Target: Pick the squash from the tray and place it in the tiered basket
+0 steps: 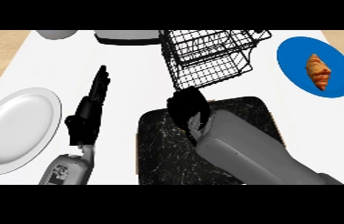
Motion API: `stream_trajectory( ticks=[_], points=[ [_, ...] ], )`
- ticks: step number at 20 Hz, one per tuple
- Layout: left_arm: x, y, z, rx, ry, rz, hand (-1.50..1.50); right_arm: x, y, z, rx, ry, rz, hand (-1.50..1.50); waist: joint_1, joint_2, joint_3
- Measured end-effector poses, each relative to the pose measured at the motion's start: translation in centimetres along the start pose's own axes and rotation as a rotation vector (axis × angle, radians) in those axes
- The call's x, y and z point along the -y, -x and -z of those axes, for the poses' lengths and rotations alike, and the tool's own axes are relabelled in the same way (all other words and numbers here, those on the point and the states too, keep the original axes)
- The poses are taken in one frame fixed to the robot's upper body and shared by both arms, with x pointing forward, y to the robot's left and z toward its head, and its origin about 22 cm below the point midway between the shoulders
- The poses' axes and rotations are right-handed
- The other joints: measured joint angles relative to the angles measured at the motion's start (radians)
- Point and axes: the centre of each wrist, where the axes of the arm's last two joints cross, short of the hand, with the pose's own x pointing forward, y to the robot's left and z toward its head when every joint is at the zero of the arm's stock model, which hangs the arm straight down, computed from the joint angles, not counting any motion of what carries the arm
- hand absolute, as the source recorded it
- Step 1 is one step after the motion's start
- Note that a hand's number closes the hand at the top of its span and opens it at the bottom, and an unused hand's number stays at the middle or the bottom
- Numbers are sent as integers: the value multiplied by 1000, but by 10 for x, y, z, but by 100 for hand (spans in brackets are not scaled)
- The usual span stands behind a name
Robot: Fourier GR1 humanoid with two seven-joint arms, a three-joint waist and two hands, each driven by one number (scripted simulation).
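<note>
Starting at the fingers: my right hand (187, 108) sits at the far edge of the tray (161, 145), its fingers curled downward, but I cannot tell whether they close on anything, because the hand and forearm cover what lies beneath. The squash is not visible anywhere in the head view. I judge it is either hidden under that hand or within its curl; I cannot say which.

My left hand (91, 110) shows at the view's left, fingers straight and together, holding nothing, resting on the white counter (128, 77) between the white plate (27, 127) and the tray. It appears parked there to stay out of the working arm's path.

The dark marbled tray lies near the lower middle, largely covered by my right forearm. The black wire tiered basket (211, 54) stands just beyond the tray's far edge, close to the right hand, so the carry would be short.

1 blue plate (295, 73) at the far right carries a croissant (318, 71), well apart from the work.
</note>
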Motion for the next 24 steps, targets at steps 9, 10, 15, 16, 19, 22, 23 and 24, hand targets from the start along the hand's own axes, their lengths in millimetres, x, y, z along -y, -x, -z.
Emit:
stream_trajectory(
  ticks=[9,10,15,16,19,22,23,24],
  points=[
    [2,-2,-5,-2,3,-4,0,-7,0,13,-15,1,28,-150,2,0,0],
    [1,0,-2,-3,2,-5,0,-4,-2,15,-12,1,33,-150,1,0,0],
    [-1,2,-7,-6,0,-11,0,-17,-1,18,-7,3,60,-150,1,0,0],
    [0,1,-10,-5,2,-9,0,-21,-3,23,-8,9,67,-150,2,0,0],
    [1,6,-6,-5,-4,-9,0,-28,-4,27,-10,33,81,150,1,0,0],
    [-2,0,-6,0,1,-8,0,-38,-3,35,-8,96,68,150,4,-1,0],
    [-2,1,-6,2,0,-10,0,-39,-3,35,-1,124,53,150,4,-2,0],
    [-2,0,-5,1,-1,-7,0,-40,-3,35,4,142,31,150,4,-2,0]
  ],
)
